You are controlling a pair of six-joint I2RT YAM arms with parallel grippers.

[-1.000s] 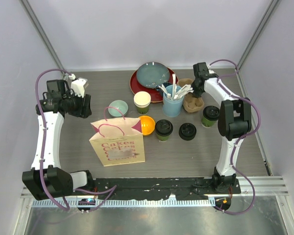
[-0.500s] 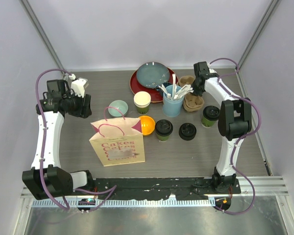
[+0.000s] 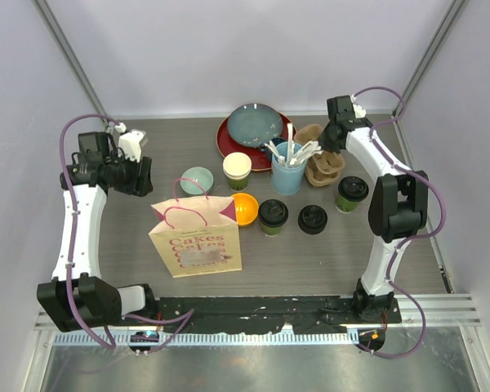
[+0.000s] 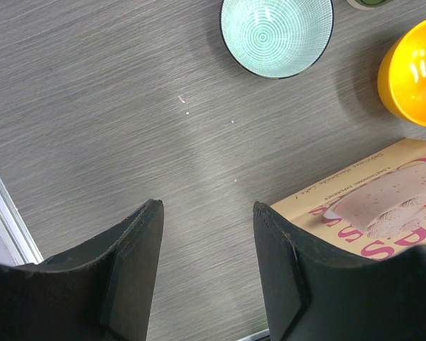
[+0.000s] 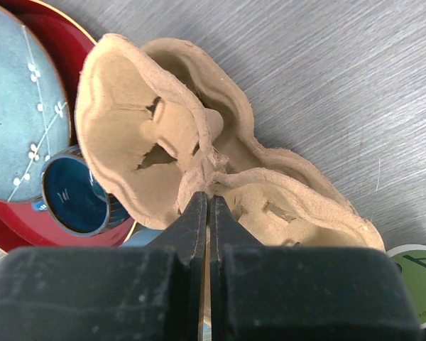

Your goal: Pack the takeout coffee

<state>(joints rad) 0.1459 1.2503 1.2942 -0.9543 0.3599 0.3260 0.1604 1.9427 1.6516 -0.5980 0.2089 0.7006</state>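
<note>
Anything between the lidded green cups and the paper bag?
Yes. The orange bowl sits at the right side of the brown paper bag, between it and the nearer dark green lidded paper cup. For the farther lidded cup, the stack of black lids and the nearer cup also lie along the table-level line. Lifting over should clear them.

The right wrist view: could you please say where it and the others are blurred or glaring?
Right wrist view: the cup carrier sharp, the right gripper near the lens soft. Left wrist view: glare spots on the orange bowl. Top view: even light, print on the paper bag smeared.
</note>
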